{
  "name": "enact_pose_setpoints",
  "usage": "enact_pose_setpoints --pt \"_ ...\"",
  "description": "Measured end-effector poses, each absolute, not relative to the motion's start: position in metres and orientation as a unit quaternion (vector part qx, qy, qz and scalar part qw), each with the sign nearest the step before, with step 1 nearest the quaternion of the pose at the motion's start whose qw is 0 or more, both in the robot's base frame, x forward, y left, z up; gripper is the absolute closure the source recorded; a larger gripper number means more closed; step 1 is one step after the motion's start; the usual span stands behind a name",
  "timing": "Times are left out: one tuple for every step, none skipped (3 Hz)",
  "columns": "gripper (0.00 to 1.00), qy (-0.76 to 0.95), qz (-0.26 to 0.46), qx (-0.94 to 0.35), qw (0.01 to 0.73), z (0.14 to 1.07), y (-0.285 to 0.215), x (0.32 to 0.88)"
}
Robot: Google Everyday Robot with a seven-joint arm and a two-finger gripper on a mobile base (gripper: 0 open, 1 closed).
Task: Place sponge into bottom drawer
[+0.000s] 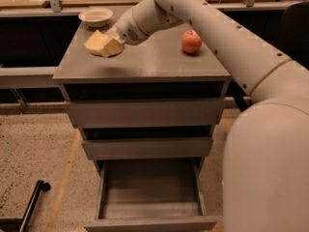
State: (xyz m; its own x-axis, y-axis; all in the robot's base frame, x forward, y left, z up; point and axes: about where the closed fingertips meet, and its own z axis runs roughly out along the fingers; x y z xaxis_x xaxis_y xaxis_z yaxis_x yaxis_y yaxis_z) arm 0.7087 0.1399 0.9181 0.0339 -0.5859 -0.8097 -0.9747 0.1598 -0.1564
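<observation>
The pale yellow sponge [102, 44] hangs a little above the left part of the grey cabinet top [145, 62], with its shadow below it. My gripper [115, 40] reaches in from the right and is shut on the sponge's right side. The bottom drawer [150, 223] is pulled open at the foot of the cabinet, and its grey inside shows nothing in it. The two higher drawers are pushed in.
A red apple [191, 41] sits on the right part of the cabinet top. A white bowl [95, 17] stands at the back left. My white arm [251, 76] fills the right side. A black wheeled leg [34, 197] lies on the floor at the lower left.
</observation>
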Motion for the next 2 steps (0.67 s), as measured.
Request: enact_pose_setpoints --pt "1.0 0.668 0.251 -0.594 0.371 0.912 0.109 0.667" --pt "1.0 0.677 0.273 -0.581 0.36 0.898 0.082 0.624"
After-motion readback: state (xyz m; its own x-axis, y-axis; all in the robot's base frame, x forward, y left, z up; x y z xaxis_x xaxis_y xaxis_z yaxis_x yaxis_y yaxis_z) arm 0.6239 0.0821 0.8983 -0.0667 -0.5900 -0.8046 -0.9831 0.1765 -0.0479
